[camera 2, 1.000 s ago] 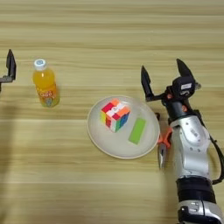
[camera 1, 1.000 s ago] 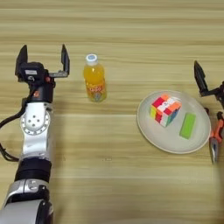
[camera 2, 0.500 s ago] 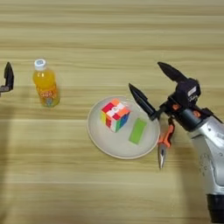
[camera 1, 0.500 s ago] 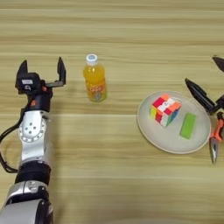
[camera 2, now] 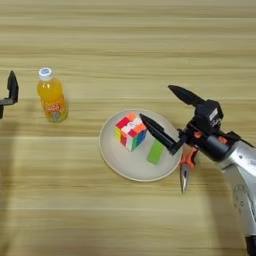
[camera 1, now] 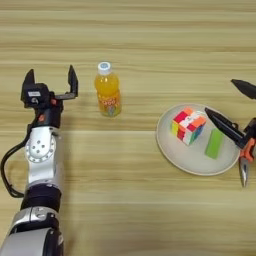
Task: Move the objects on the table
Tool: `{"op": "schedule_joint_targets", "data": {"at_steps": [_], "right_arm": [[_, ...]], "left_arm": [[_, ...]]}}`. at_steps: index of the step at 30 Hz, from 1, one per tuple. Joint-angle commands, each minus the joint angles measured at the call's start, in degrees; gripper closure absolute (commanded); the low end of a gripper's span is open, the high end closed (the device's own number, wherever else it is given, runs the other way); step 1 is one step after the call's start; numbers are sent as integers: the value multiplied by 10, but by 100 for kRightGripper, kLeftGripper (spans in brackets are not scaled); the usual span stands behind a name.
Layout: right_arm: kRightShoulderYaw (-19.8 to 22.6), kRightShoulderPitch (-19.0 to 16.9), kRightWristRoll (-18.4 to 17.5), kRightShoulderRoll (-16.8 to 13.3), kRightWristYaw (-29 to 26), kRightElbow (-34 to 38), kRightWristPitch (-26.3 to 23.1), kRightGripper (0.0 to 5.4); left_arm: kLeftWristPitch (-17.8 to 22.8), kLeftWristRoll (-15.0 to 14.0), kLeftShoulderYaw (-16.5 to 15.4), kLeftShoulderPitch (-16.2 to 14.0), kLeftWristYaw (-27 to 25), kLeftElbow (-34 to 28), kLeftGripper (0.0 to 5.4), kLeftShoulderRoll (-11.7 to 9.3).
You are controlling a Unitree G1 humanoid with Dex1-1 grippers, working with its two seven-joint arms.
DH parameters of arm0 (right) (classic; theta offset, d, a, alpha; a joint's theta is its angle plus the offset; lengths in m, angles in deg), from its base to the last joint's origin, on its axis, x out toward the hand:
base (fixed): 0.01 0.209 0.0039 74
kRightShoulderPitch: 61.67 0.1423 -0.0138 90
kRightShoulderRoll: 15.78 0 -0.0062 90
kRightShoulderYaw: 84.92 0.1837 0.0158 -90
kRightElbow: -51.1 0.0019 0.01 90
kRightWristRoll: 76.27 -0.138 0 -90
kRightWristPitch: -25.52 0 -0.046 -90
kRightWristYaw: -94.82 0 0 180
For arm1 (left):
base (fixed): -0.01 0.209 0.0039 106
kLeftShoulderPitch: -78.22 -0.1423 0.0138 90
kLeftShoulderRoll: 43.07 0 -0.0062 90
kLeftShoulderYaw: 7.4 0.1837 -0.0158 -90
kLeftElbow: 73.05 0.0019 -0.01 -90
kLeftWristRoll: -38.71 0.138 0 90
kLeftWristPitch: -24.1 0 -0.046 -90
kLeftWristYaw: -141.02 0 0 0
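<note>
An orange-juice bottle (camera 1: 107, 97) with a white cap stands upright on the wooden table (camera 1: 130, 45). The multicoloured puzzle cube (camera 2: 131, 131) sits on a round beige plate (camera 2: 119, 161). My right gripper (camera 2: 156, 103) is open and turned to the left. Its lower finger (camera 2: 159, 134) reaches over the plate's right side above a flat green block (camera 2: 156, 151), with its tip close beside the cube. My left gripper (camera 1: 50, 80) is open, a short way left of the bottle and holding nothing.
The orange-handled pliers (camera 2: 185, 172) lie just off the plate's right rim, under my right arm (camera 2: 235, 160). My left forearm (camera 1: 42, 165) runs down the left side of the table.
My right gripper has swung from upright to pointing left and now reaches over the plate towards the cube. The left gripper has dropped slightly towards me. Bottle, cube and block have not moved.
</note>
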Motion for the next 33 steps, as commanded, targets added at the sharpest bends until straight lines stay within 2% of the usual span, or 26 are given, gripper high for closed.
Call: {"op": "schedule_joint_targets", "data": {"at_steps": [1,3,16,25,33], "right_arm": [[-21,20,28,2,14,-13,-23,0],[-30,29,53,2,25,-35,-23,0],[-69,48,86,17,26,-89,-61,0],[-107,75,127,25,26,-129,-66,0],[-121,92,169,34,52,-156,-77,0]], "left_arm": [[-1,11,6,-2,3,-7,2,3],[-1,13,7,-3,4,-10,2,4],[1,21,11,-6,10,-19,2,9],[2,22,13,-7,13,-20,2,12],[2,25,15,-8,15,-22,2,16]]}}
